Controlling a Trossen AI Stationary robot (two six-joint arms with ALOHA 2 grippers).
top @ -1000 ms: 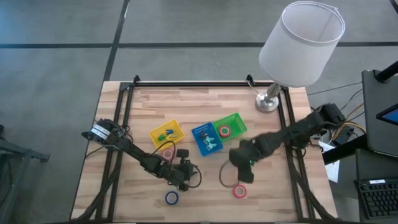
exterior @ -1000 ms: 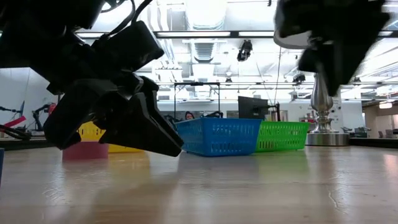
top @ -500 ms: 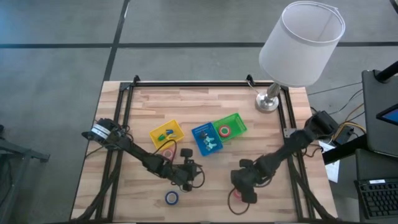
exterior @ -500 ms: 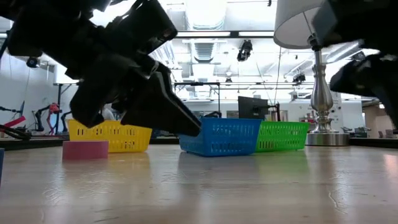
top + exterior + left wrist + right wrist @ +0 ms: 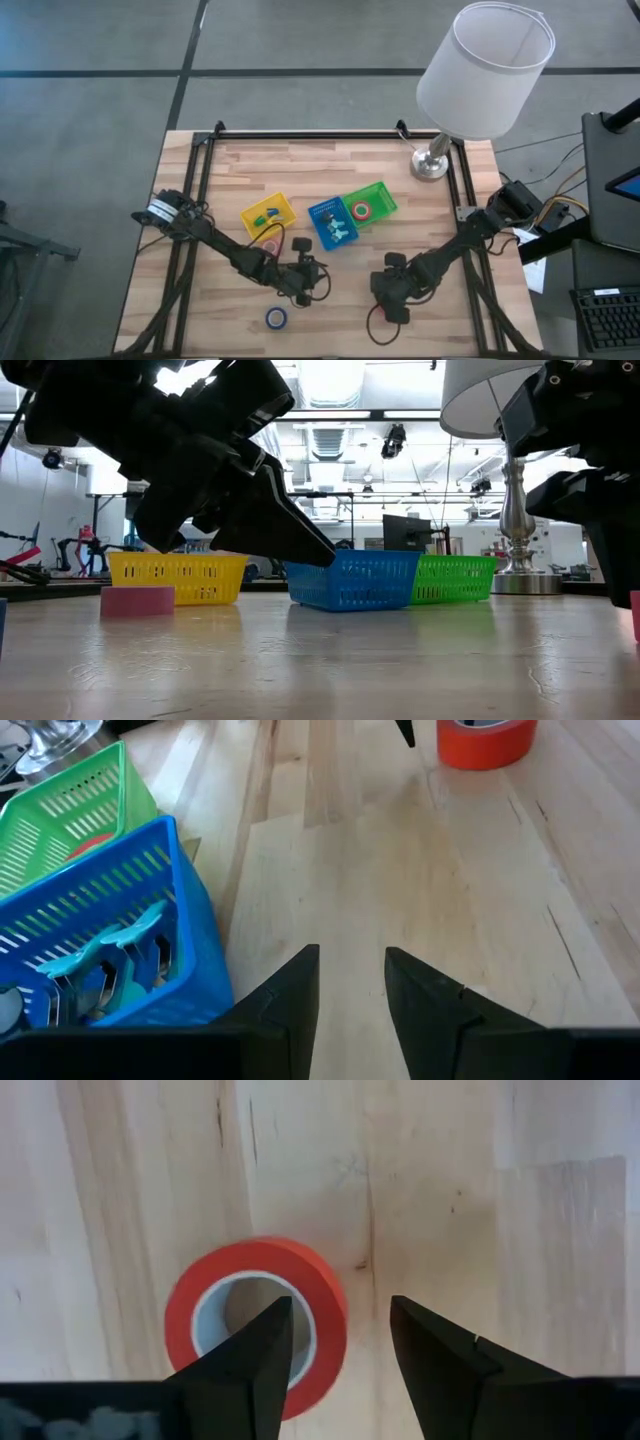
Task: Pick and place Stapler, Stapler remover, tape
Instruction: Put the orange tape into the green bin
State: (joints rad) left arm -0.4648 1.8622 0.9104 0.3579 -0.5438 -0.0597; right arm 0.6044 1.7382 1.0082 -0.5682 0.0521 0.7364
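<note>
— That red tape roll (image 5: 256,1323) the right arm is hanging over, how do you think it will handle?

— Light and stiff, I'd say. It's a small ring lying flat on the table (image 5: 330,160), near the front edge on the right side. It shouldn't crush, but the smooth outer wrap could slide along the wood if only one finger pushes it.

— So where would you grab it?

— One finger down inside the hole, the other outside, pinching the wall of the ring. That looks like the plan already: one fingertip sits over the hole and the other just beyond the rim.

— Are the right jaws (image 5: 335,1335) shut on it yet?

— No, they stand apart with wood showing between them, nothing held. The arm reaches in from the right edge, bent low, wrist pointing straight down at the roll.

— And the left arm?

— It stretches from the left edge towards the middle, low and nearly level. Its jaws (image 5: 352,982) stand a little apart and empty, pointing across bare wood, with the blue basket (image 5: 95,950) just beside them.

— Other rolls?

— A blue roll (image 5: 277,318) lies near the front, left of centre, well apart from the red one. A pink roll (image 5: 138,600) rests by the yellow basket (image 5: 268,213), and one more sits in the green basket (image 5: 381,192). The blue basket holds some teal clips; I can't tell exactly what they are.
</note>
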